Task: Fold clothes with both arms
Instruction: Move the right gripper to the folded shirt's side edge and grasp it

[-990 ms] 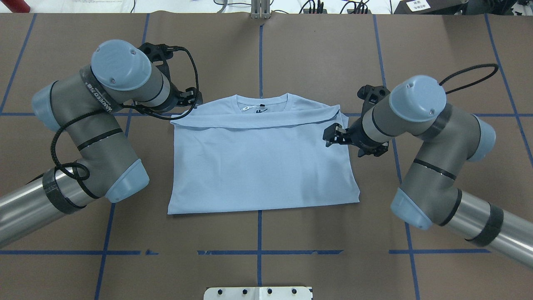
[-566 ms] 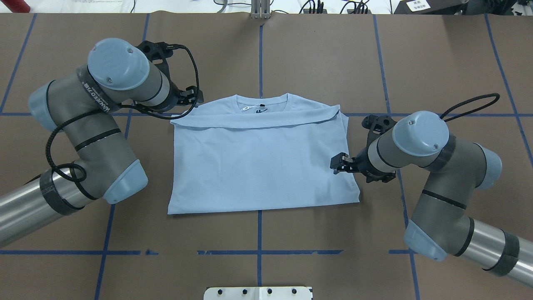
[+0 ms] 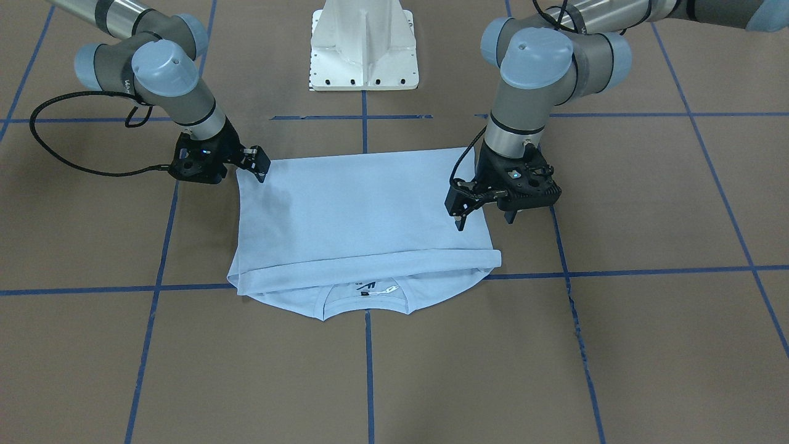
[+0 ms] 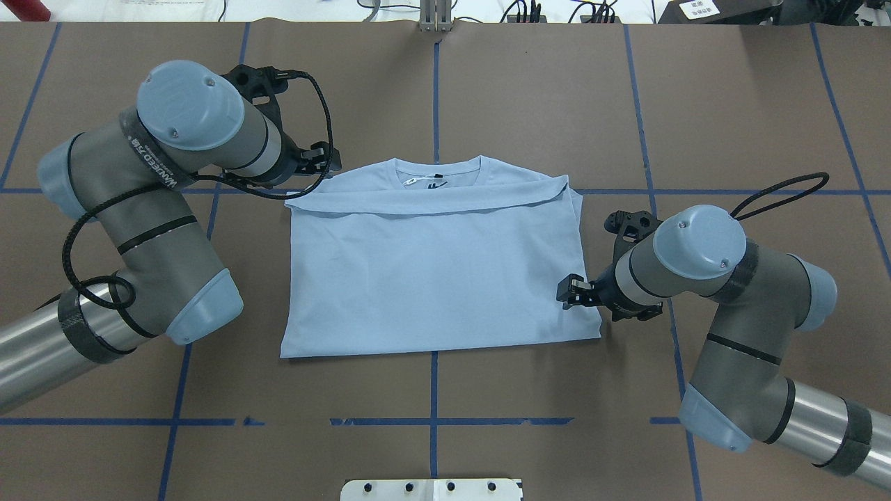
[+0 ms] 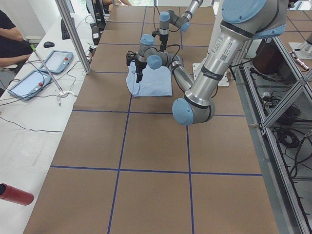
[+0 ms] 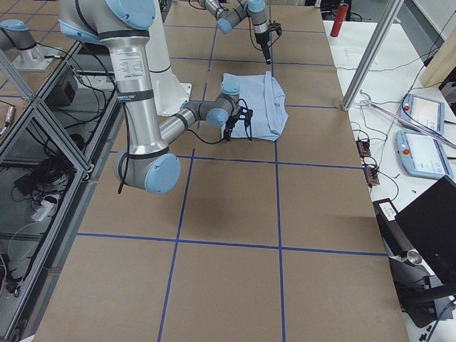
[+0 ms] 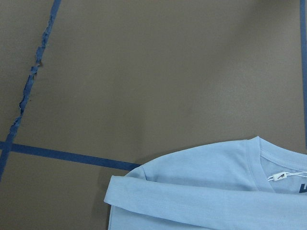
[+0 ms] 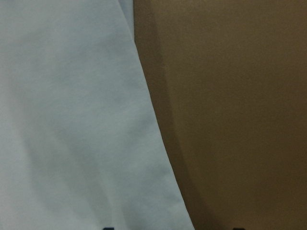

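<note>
Centrally, a folded light blue T-shirt (image 4: 431,278) lies flat on the brown table (image 4: 529,90), its collar (image 4: 437,167) at the far side. Left gripper (image 3: 485,219), jaws spread wide, stands over the shirt's far left corner. Right gripper (image 4: 567,292), jaws likewise wide, straddles the right side edge close to the near corner.

One light blue T-shirt (image 4: 431,271). Two grey robot arms: left arm (image 4: 146,229) at 9 o'clock of it, right arm (image 4: 738,327) at 3 o'clock. Two black grippers: left gripper (image 3: 485,219), right gripper (image 4: 569,292). One white pedestal base (image 4: 431,489) at 6 o'clock. Two tablets: near tablet (image 5: 29,84), far tablet (image 5: 57,61). One red cylinder (image 5: 14,194).
</note>
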Controlling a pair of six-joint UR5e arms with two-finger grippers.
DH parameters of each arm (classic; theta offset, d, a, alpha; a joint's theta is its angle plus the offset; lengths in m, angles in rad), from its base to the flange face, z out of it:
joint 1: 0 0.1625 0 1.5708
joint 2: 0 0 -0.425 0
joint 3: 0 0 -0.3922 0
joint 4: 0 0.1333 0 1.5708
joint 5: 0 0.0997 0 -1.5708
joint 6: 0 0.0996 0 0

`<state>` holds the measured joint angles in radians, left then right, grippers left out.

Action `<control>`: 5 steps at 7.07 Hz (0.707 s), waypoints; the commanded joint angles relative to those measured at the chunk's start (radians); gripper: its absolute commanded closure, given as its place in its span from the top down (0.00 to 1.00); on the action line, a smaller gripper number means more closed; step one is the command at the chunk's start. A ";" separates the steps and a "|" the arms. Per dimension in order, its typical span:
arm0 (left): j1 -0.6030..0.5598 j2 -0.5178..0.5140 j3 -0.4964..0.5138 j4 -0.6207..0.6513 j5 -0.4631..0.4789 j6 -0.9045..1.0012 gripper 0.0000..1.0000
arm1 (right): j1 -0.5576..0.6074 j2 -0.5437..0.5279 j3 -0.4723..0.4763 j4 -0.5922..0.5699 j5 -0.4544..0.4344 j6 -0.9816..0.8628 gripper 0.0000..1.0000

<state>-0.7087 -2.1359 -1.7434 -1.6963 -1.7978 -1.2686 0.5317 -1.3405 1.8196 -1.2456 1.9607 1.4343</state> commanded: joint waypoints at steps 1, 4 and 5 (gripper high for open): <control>0.000 0.001 -0.007 0.007 0.002 0.000 1.00 | -0.004 -0.002 0.000 0.000 0.001 0.000 0.46; 0.000 0.001 -0.005 0.007 0.002 0.002 1.00 | -0.033 -0.002 0.001 0.000 0.001 -0.002 0.01; 0.000 0.001 -0.005 0.007 0.003 0.002 1.00 | -0.045 -0.003 0.004 0.002 0.000 -0.002 0.00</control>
<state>-0.7087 -2.1353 -1.7489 -1.6889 -1.7960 -1.2672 0.5019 -1.3427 1.8215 -1.2453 1.9626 1.4328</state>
